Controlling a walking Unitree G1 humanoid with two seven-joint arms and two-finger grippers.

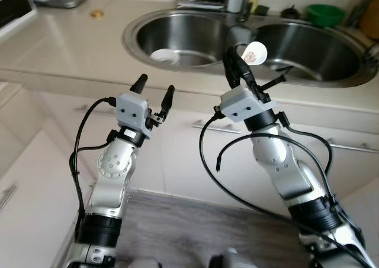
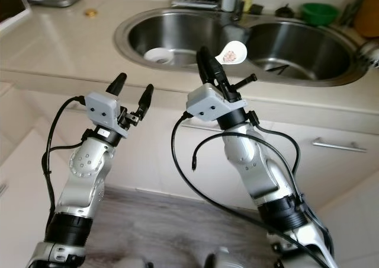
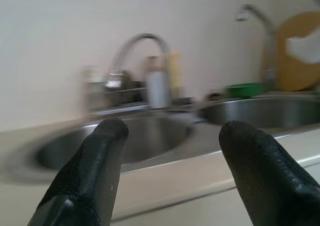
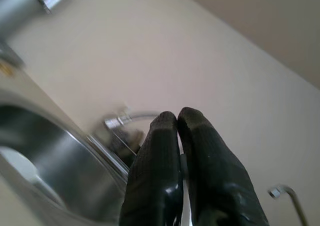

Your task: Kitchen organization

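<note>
Double steel sink (image 1: 142,42) fills frame top, smooth & shiny, w/ cream counter (image 1: 59,48) around. Right gripper (image 1: 234,57) at upper centre, fingers clenched on a white spoon (image 1: 256,53), bowl up over the sink divider: prob ceramic, light, stiff, slippery, chip-prone; best gripped mid-handle. Left gripper (image 1: 155,90), lower left, spread & empty.

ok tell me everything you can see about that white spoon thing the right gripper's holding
The white spoon looks like glossy ceramic or plastic, with a rounded bowl bearing a small reddish-brown mark in its middle. The right gripper has its two black fingers pressed shut on the handle, which is mostly hidden between them. The spoon is held in the air with its bowl raised, over the near rim between the two basins of the steel sink. Nothing else touches it.
</note>
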